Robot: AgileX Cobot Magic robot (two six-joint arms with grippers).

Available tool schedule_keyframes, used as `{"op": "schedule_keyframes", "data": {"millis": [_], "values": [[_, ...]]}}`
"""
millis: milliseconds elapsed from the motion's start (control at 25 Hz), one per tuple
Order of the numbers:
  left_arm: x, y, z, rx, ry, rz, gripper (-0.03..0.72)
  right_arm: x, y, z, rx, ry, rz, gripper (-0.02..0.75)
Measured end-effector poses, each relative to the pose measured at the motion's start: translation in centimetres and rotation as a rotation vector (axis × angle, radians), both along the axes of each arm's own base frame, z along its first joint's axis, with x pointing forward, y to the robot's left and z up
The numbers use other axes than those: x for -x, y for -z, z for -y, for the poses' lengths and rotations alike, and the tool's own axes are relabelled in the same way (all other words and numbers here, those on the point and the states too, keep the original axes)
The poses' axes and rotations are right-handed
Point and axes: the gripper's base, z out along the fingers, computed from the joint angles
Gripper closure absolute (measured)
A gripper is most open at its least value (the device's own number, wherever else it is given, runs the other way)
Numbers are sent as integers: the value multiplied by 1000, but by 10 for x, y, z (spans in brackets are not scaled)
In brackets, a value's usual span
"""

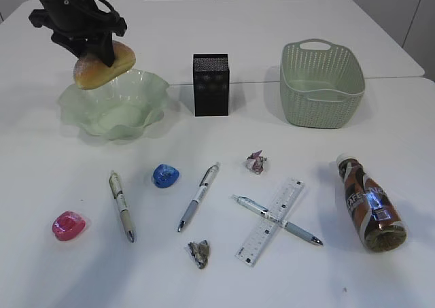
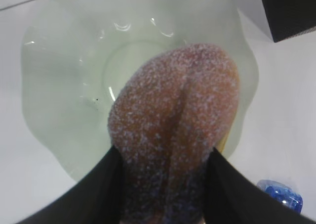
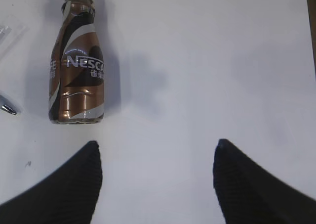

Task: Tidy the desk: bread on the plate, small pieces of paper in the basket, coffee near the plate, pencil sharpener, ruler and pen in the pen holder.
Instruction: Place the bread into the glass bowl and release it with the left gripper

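My left gripper [image 1: 102, 55] is shut on a sugared bread roll [image 1: 112, 66] and holds it above the pale green wavy plate [image 1: 146, 90]; the roll [image 2: 182, 115] fills the left wrist view over the plate [image 2: 59, 85]. A black pen holder [image 1: 211, 83] stands in the middle. The coffee bottle [image 1: 370, 202] lies on its side at the right, also in the right wrist view [image 3: 76, 66]. My right gripper [image 3: 155, 157] is open and empty over bare table. Three pens [image 1: 122, 206] [image 1: 199, 196] [image 1: 275, 219], a clear ruler [image 1: 270, 221], blue [image 1: 165, 175] and pink [image 1: 68, 226] sharpeners and two paper scraps [image 1: 256, 162] [image 1: 199, 252] lie in front.
A green woven basket [image 1: 323, 83] stands at the back right. The blue sharpener [image 2: 281, 197] shows at the lower right of the left wrist view, the pen holder's corner [image 2: 291, 11] at its top right. One pen lies across the ruler.
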Motion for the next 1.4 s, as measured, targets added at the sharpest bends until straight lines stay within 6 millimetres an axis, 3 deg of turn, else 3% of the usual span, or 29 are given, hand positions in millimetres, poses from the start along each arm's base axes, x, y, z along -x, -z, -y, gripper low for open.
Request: {"op": "schedule_keyframes", "data": {"millis": [640,1000,1400], "values": [[-33,80,3,5,-11,-2,383,5,2,1,5,13,-64,188],[-41,99,-10,3,-36,-10,374,4,-7,1,2,16,-45,188],[-44,98,-11,38,-8,4,169,2,-14,1,1,17,-25,188]]}}
